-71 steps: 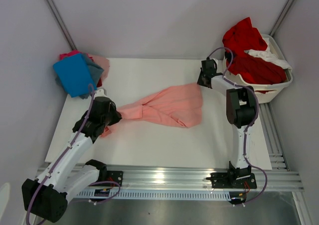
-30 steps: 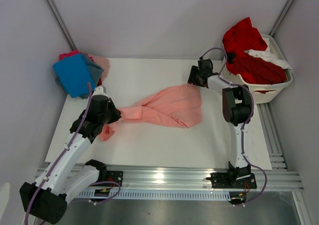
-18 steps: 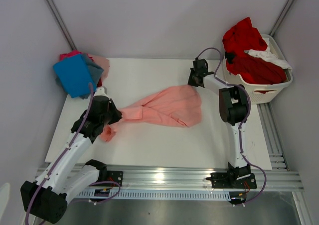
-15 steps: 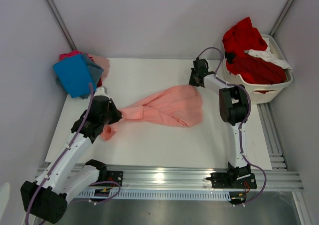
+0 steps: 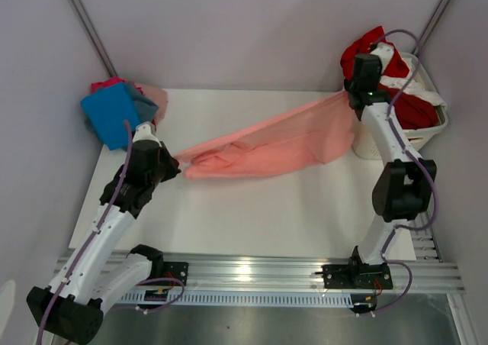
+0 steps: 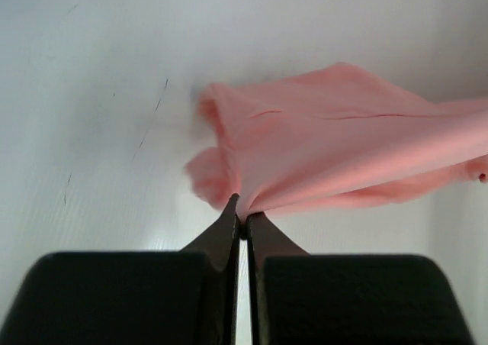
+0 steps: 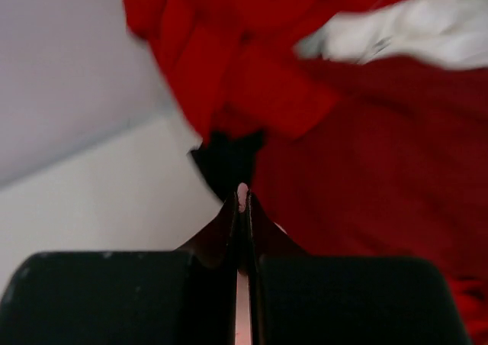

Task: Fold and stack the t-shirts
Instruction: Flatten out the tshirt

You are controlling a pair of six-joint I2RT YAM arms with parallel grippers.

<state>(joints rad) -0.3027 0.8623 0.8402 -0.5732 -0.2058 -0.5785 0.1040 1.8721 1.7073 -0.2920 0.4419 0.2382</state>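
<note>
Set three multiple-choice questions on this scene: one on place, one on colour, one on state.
1. Where is the laundry basket? A far right; B far left; C table centre.
2. What colour is the shirt held between the left gripper and right gripper? A blue; B salmon-pink; C white.
3. The left gripper is: A open; B out of view; C shut on the shirt.
Answers: A, it sits just right of the right gripper; B, plain in the top view; C, the left wrist view shows it pinching cloth.

Bright even light; rail [image 5: 244,268] glare; right wrist view: red t-shirt [image 7: 252,78] blurred.
</note>
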